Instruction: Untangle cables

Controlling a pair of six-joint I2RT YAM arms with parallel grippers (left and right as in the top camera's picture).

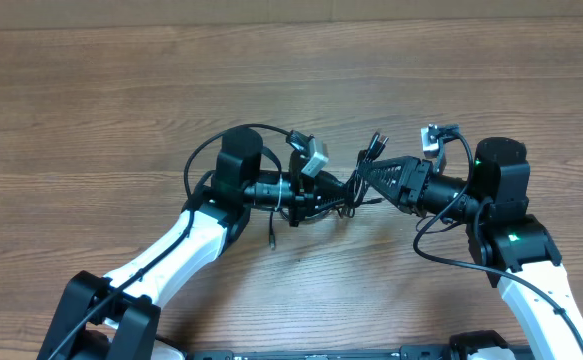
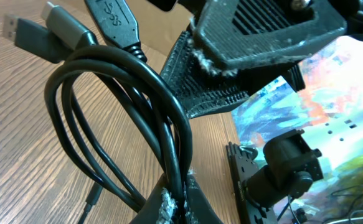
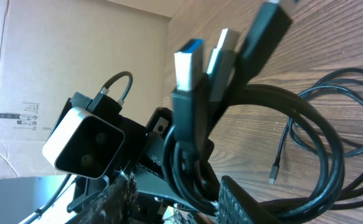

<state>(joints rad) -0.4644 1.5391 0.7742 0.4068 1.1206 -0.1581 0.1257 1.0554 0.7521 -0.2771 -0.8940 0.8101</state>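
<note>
Only the left gripper [image 1: 333, 195] clenches the cables [image 2: 176, 146], lifted mid-surface. Pulling apart could cinch the loops into a knot, or the grip could slip.

The brown wooden table [image 1: 121, 90] is lying open along the far side and at both ends, so there is wide room to pass there. The near strip between the two arms is also staying bare. In the middle the way is being blocked. The left hand [image 1: 329, 190] and the right hand [image 1: 363, 180] are meeting almost tip to tip, only the left clamping the thin black cables [image 1: 349, 197], whose loops are filling the gap. One loose strand [image 1: 271, 232] is trailing beside the white left arm [image 1: 171, 250]. The plug tips [image 1: 376, 145] are sticking out beyond the right hand.
</note>
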